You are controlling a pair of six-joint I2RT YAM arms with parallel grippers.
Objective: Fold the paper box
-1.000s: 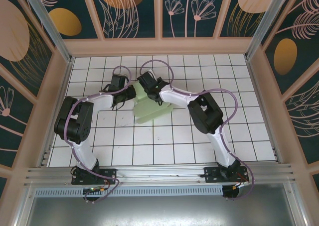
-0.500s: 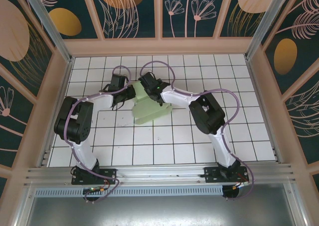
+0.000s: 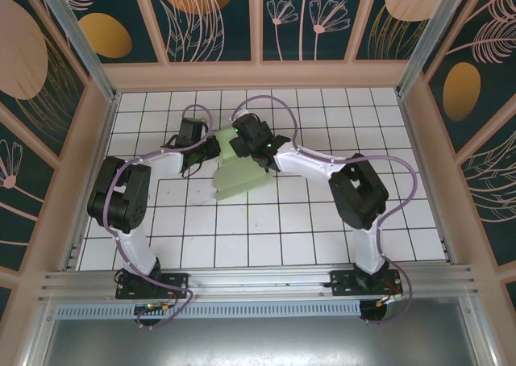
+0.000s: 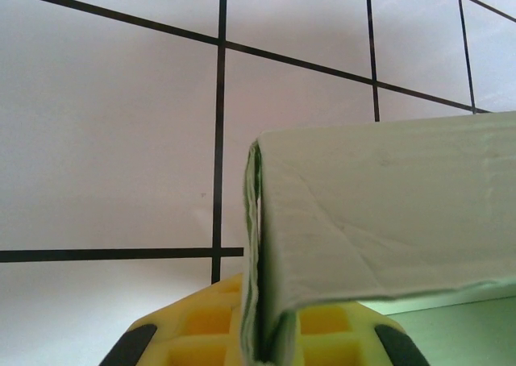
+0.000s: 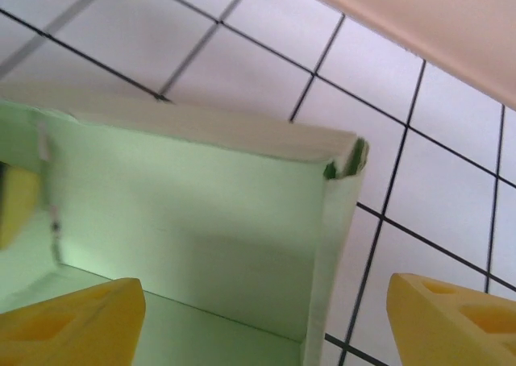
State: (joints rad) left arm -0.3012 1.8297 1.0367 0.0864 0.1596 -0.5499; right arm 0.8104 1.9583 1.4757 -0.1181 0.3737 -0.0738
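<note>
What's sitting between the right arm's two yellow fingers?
An upright corner of the paper box, with white tiled floor beside it, as the right wrist view shows.

A robotics lab test cell, not a home; a white gridded table [image 3: 266, 237] is boxed in by pale wooden framing [image 3: 258, 74] and teal panels [image 3: 322, 15] (painted leaves and orange discs); an aluminium rail [image 3: 258, 281] runs along the near edge above the bolted bases of the left arm [image 3: 129, 197] and right arm [image 3: 359, 197].

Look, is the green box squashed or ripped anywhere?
Yes. The box has a crumpled corner, where the card looks squashed and slightly split. A slanted crease also runs across its side.
</note>
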